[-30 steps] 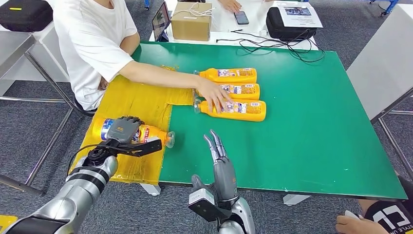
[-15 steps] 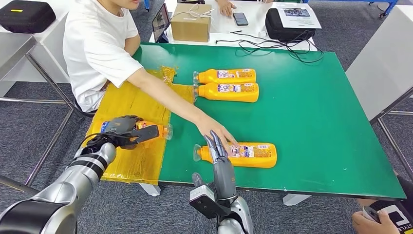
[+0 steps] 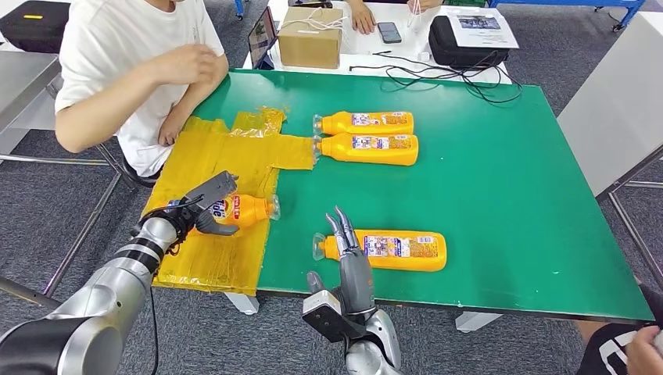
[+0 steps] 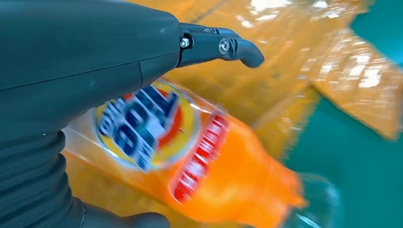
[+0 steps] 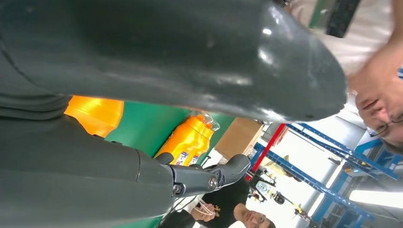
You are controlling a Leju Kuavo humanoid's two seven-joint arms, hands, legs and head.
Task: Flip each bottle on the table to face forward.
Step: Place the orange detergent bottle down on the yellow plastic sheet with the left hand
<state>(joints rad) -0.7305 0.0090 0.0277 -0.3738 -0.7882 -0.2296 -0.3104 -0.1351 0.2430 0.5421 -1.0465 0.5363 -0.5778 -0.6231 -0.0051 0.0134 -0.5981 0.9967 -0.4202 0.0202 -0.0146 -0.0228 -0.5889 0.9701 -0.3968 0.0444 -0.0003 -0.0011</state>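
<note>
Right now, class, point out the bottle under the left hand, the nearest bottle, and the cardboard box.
bottle under the left hand (image 3: pixel 249 210), head view, orange shoulder
nearest bottle (image 3: pixel 391 249), head view, label
cardboard box (image 3: pixel 309 39), head view, front face

Up close, the right hand (image 5: pixel 157 95) loomed dark and huge, one finger (image 5: pixel 214 175) reaching out. Beyond it an orange bottle (image 5: pixel 187 141) lay on the green bench (image 5: pixel 147 127), a cardboard box (image 5: pixel 240 135) and people behind.
</note>
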